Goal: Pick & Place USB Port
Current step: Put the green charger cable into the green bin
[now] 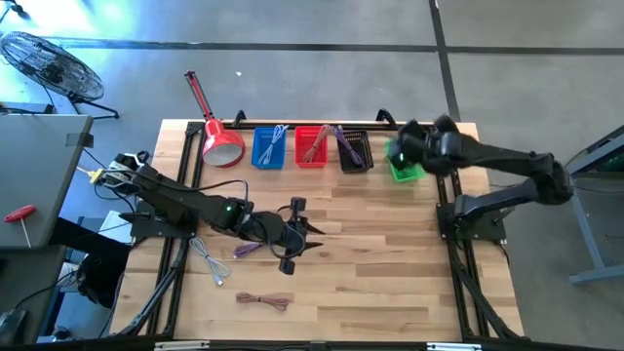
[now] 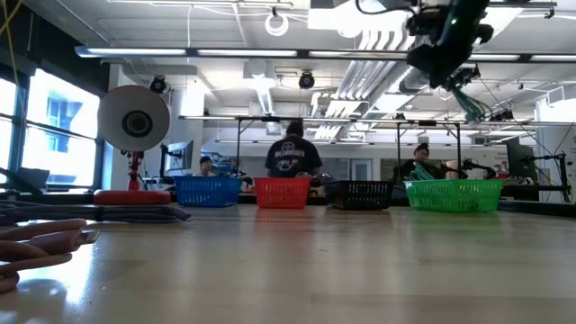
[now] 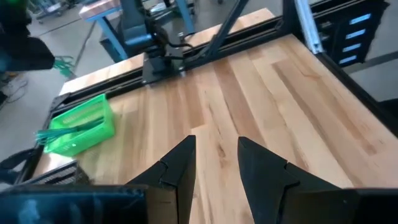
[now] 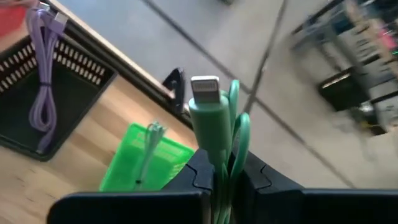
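Observation:
My right gripper hovers above the green basket at the table's far edge and is shut on a green USB cable. In the low view the gripper is high up, and the cable hangs over that basket. Another green cable lies in the basket. My left gripper is at mid-table, open and holding nothing. A purple cable, a pale one and a brownish one lie flat on the table near it. My right gripper pinches the bundled green cable between its two fingers just behind the plug. The plug sticks out past the fingertips, and several loops pass through the gap beside it. The cable is lifted clear, and one end dangles below the gripper over the green basket.
Along the far edge stand a blue basket, a red basket and a black basket holding a purple cable. A red desk lamp stands left of them. People sit behind the table. Bare wood lies right of centre.

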`<control>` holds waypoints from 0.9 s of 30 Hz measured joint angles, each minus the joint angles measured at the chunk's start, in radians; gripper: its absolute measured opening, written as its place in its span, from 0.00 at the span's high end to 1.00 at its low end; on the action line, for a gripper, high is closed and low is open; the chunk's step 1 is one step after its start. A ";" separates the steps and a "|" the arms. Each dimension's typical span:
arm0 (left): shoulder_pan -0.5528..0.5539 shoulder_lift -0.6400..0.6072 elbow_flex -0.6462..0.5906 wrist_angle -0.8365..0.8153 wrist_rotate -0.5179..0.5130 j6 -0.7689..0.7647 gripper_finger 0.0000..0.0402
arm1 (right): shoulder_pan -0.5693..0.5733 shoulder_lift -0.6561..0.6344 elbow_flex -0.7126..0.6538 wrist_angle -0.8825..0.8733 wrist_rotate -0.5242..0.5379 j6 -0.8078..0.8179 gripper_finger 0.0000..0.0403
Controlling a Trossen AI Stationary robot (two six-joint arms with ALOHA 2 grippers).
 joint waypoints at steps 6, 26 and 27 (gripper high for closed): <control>0.000 0.000 0.000 -0.011 -0.007 0.002 0.71 | -0.222 0.037 0.000 0.262 -0.270 -0.256 0.97; 0.000 0.000 0.000 -0.178 -0.009 -0.132 0.71 | -0.467 0.458 -0.001 0.304 -0.470 -0.266 0.97; 0.000 0.000 0.000 -0.183 -0.009 -0.137 0.71 | -0.470 0.470 -0.001 0.299 -0.470 -0.259 0.97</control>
